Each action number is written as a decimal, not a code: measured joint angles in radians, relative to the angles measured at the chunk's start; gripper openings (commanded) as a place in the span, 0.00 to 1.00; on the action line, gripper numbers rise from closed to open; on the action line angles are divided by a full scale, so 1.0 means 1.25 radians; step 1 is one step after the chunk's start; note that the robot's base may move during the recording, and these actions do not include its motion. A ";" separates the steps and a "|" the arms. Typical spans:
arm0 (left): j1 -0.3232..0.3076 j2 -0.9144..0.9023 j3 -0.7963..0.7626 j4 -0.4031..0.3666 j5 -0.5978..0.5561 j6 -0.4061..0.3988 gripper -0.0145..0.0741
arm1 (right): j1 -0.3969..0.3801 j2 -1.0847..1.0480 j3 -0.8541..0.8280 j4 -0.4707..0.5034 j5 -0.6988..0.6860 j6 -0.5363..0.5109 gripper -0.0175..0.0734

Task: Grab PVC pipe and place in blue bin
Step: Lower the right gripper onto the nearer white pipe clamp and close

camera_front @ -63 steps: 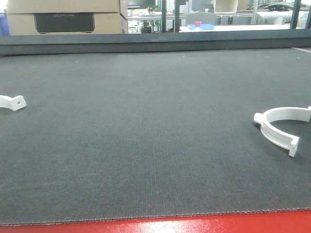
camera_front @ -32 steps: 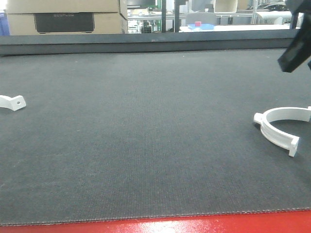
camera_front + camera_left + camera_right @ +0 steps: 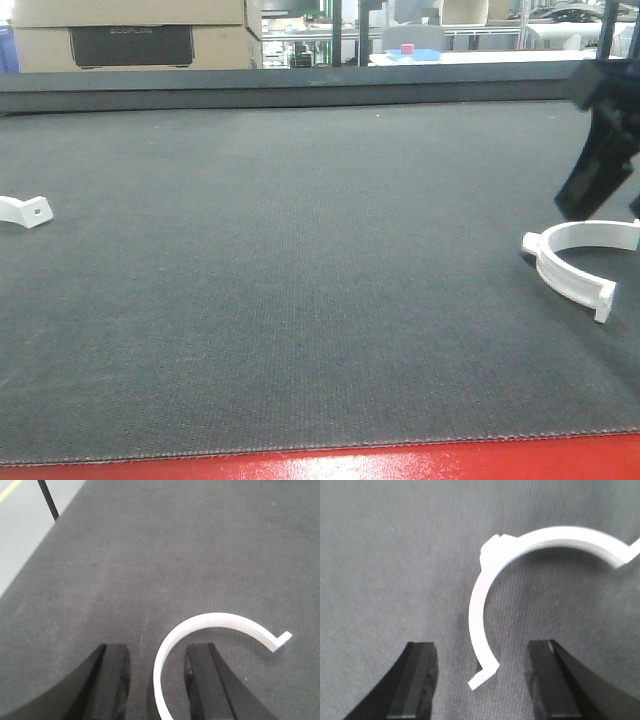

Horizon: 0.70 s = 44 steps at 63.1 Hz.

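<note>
Just changed: the right arm was absent from the front view a second ago and only showed high at the edge half a second ago. It has since come down, so the dark right gripper (image 3: 481,647) now hangs just above the white plastic C-shaped PVC pipe clamp (image 3: 476,605).
Pipe: it lies flat on the dark grey woven surface (image 3: 300,280) and has not shifted across the front pictures. In the right wrist view its near tabbed end sits between the two black fingers.
Right grip: the gripper is spread wide and holds nothing, with one finger on each side of the clamp's end and both apart from it.
Other arm: the left gripper (image 3: 157,650) is over a second white half-ring clamp (image 3: 215,620), well apart from the first. It is also spread, with one finger inside the curve and one outside. I cannot tell whether it touches.
Bin: no blue bin shows near the clamp in any view.
Meaning: the approach looks nearly finished and the grasp is not yet made. The next move probably calls for lowering to the surface and closing across the thin band, which could skid.
</note>
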 measured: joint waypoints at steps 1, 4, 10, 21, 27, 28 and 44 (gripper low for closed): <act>0.000 0.002 0.000 0.000 0.000 0.000 0.40 | 0.000 0.004 -0.002 0.000 0.002 0.000 0.50; 0.000 0.006 0.000 -0.005 0.002 0.000 0.40 | 0.000 0.014 -0.005 -0.002 0.009 0.000 0.50; 0.000 0.009 0.000 -0.005 0.003 0.000 0.40 | 0.000 0.036 -0.023 -0.002 0.018 0.000 0.50; 0.000 0.012 0.000 -0.005 0.003 0.000 0.40 | 0.010 0.069 -0.073 -0.017 0.044 0.000 0.50; 0.000 0.016 0.000 -0.005 0.003 0.000 0.40 | 0.031 0.090 -0.110 -0.050 0.054 0.003 0.50; 0.000 0.016 0.000 -0.005 0.003 0.000 0.40 | 0.036 0.092 -0.114 -0.056 0.056 0.007 0.50; 0.000 0.017 0.000 -0.006 0.002 0.000 0.40 | 0.068 0.142 -0.133 -0.120 0.090 0.093 0.50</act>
